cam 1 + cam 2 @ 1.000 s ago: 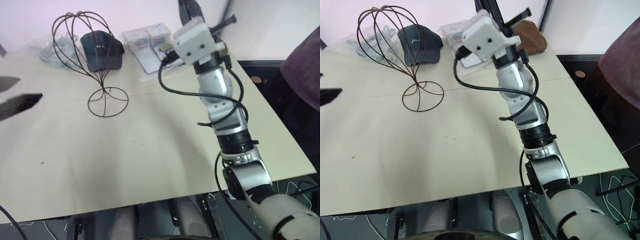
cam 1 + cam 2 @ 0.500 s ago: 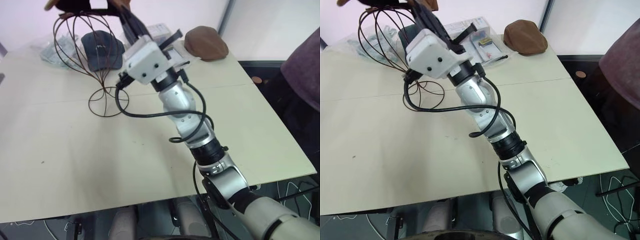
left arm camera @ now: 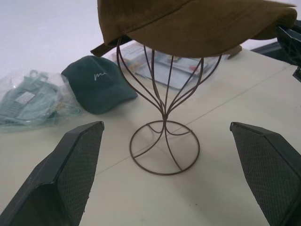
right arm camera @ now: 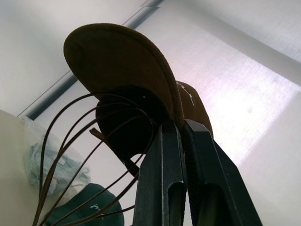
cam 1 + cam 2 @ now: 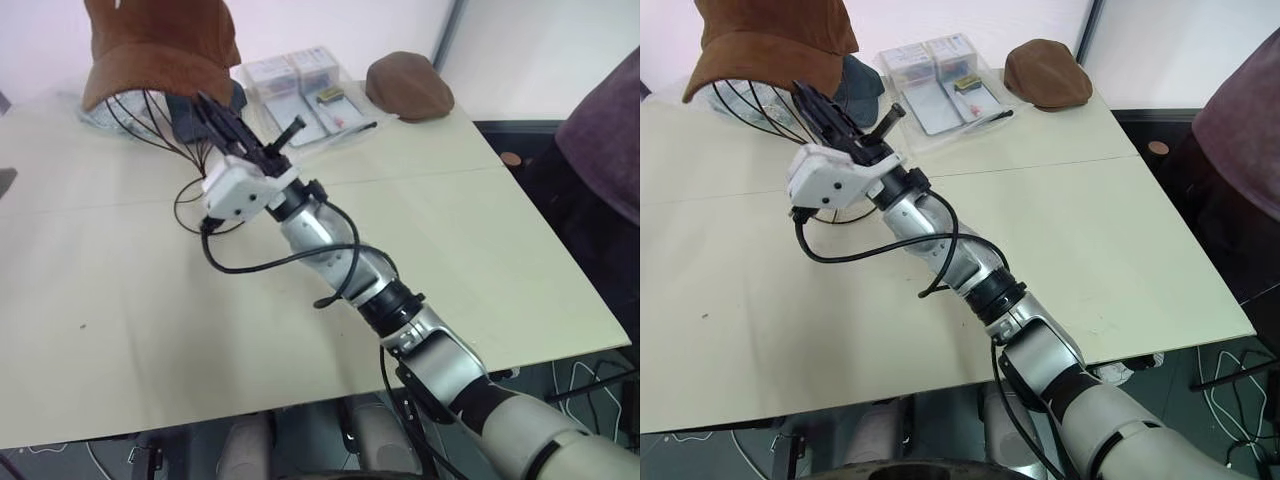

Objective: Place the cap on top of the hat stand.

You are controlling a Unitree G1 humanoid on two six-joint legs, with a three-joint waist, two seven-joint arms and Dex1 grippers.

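From the head views, the cap [image 5: 158, 48] is sitting over the dome of the hat stand [image 5: 768, 108], covering the top of the wire cage while the lower wires are showing beneath its rim. The right gripper [image 5: 213, 113] is reaching up from the table [image 5: 150, 300] toward the cap's underside, its two black fingers pressed together. From here it is hard to say what they are pinching. Behind the stand a navy cap [image 5: 858, 85] is peeking out, a flat brown cap [image 5: 1045, 73] is lying farther to the right, and some clear packets [image 5: 940, 85] are lying between them. A person's purple sleeve [image 5: 1240, 110] is hanging at the right edge.

The left wrist view is giving the side-on look that the head views lack: the whole stand is standing upright on its ring base, the stem and ring in full view, the cap resting across the dome with its strap end hanging at the back. The left gripper [image 3: 174, 183] is spread wide with nothing in it, well short of the stand. A plastic bag [image 3: 28, 101] of pale green items is lying beside the navy cap.

The right wrist view is looking up from below: the closed fingers [image 4: 162, 188] are clamping the cap's edge, where the brim meets the crown, with the wire cage inside the crown.
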